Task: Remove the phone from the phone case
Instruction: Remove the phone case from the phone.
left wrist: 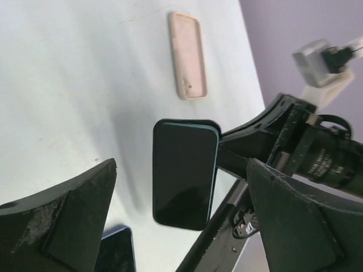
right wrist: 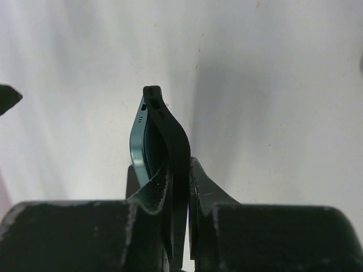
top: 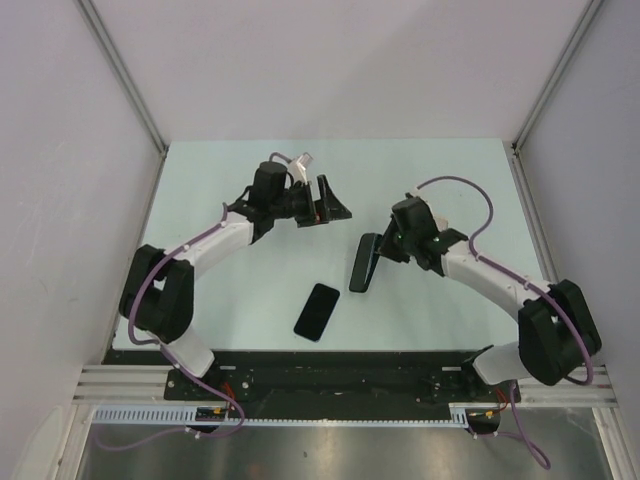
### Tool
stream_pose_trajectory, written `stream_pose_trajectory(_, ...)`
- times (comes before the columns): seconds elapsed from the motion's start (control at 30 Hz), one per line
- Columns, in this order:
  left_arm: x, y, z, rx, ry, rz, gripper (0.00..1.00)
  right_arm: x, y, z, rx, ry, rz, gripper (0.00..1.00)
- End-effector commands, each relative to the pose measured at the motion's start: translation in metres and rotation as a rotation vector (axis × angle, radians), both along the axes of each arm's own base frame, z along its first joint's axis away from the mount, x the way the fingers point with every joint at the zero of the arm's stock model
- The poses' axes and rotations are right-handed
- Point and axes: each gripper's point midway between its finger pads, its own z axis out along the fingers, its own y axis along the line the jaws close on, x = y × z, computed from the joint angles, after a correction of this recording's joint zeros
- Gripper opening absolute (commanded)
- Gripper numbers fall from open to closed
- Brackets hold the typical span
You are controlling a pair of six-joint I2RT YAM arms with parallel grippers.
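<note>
The right gripper [right wrist: 180, 184] is clamped shut on the black phone case [right wrist: 173, 130] and holds it on edge above the table [top: 240, 300]. The teal phone [right wrist: 139, 141] is still seated in the case. At the far end the case's rim bows away from the phone toward 3 o'clock, leaving a thin gap; whether the fingers also press the phone I cannot tell.

Overhead, the left gripper [top: 332, 203] hangs at 11 o'clock from the cased phone, apart from it, with its jaws spread wide and nothing between them.

A second black phone [top: 317, 311] lies flat on the table at 7 o'clock from the held one. In the left wrist view, a pink phone case [left wrist: 187, 55] lies flat on the table at 12 o'clock.
</note>
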Motion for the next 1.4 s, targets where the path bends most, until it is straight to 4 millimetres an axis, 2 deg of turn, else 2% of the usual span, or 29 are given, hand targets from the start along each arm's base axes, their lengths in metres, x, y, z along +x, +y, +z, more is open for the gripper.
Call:
stream_pose_trajectory(0.0,0.002,0.023,0.003,0.124,-0.021,0.087,1.0,-0.002,-0.025,-0.019,-0.32,0.081,0.064,0.0)
stream_pose_trajectory(0.07,-0.001,0.03,-0.003,0.157,0.0,0.113,1.0,-0.002,-0.026,-0.026,-0.393,0.115,0.085,0.0)
stream_pose_trajectory(0.1,-0.002,0.033,-0.001,0.164,-0.004,0.124,1.0,-0.005,-0.028,-0.043,-0.447,0.164,0.111,0.0)
stream_pose_trajectory(0.2,-0.003,0.043,-0.008,0.211,0.018,0.161,1.0,-0.013,-0.025,-0.061,-0.502,0.215,0.151,0.0)
stream_pose_trajectory(0.33,-0.005,0.05,-0.015,0.227,0.05,0.179,1.0,-0.026,-0.021,-0.097,-0.572,0.298,0.191,0.09)
stream_pose_trajectory(0.47,-0.008,0.052,-0.024,0.229,0.082,0.178,1.0,-0.034,-0.011,-0.118,-0.576,0.336,0.224,0.18)
stream_pose_trajectory(0.6,-0.012,0.054,-0.031,0.229,0.103,0.171,1.0,-0.041,-0.002,-0.136,-0.574,0.367,0.25,0.18)
stream_pose_trajectory(0.77,-0.018,0.053,-0.042,0.23,0.14,0.152,1.0,-0.049,-0.006,-0.16,-0.614,0.416,0.261,0.18)
stream_pose_trajectory(0.97,-0.022,0.049,-0.052,0.227,0.178,0.13,1.0,-0.054,-0.01,-0.172,-0.635,0.443,0.269,0.19)
stream_pose_trajectory(1.1,-0.023,0.048,-0.058,0.227,0.197,0.12,1.0,-0.057,-0.013,-0.182,-0.654,0.466,0.278,0.25)
stream_pose_trajectory(1.37,-0.026,0.046,-0.068,0.231,0.234,0.112,0.99,-0.064,-0.018,-0.195,-0.67,0.495,0.288,0.28)
